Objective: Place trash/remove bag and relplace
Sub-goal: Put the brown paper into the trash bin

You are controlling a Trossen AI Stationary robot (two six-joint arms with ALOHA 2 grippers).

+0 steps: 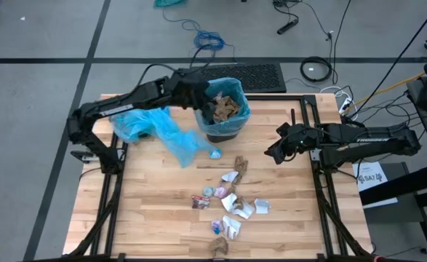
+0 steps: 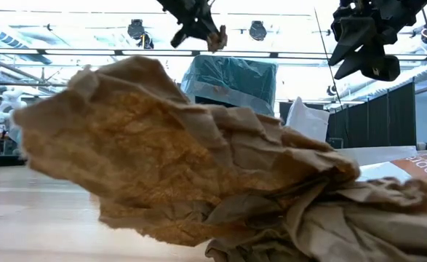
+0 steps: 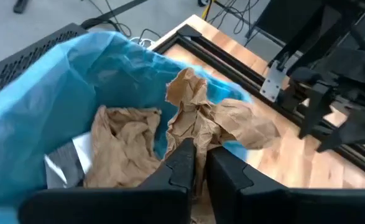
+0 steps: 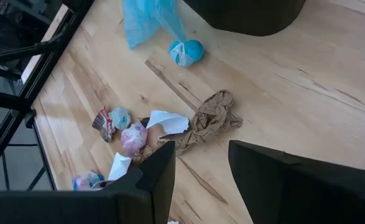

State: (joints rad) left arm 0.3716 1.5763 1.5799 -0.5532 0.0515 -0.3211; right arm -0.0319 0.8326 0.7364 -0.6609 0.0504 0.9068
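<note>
A dark bin (image 1: pixel 224 109) lined with a blue bag (image 3: pixel 58 81) stands at the table's far middle, with brown paper wads (image 3: pixel 126 140) inside. My left gripper (image 3: pixel 199 152) hangs over the bin's opening, shut on a brown paper wad (image 3: pixel 198 115); the low view shows it (image 2: pixel 198 29) above the bin (image 2: pixel 228 80). More trash (image 1: pixel 229 204) lies scattered on the table's near middle. My right gripper (image 4: pixel 201 174) hovers open above the table's right side (image 1: pixel 275 153), with nothing between its fingers. My left gripper pinches the brown paper wad by its near end (image 3: pixel 198 149) between the two fingers. The fingers slant down from the table's left. The wad juts out past the fingertips and hangs clear above the bin's opening (image 2: pixel 217 36).
A loose blue bag (image 1: pixel 155 127) lies on the table left of the bin. A small blue ball (image 4: pixel 186 52) and a brown scrap (image 4: pixel 210 118) lie in front of the bin. A large brown wad (image 2: pixel 184 167) sits at the near edge. Black frame rails (image 1: pixel 315 138) border the table.
</note>
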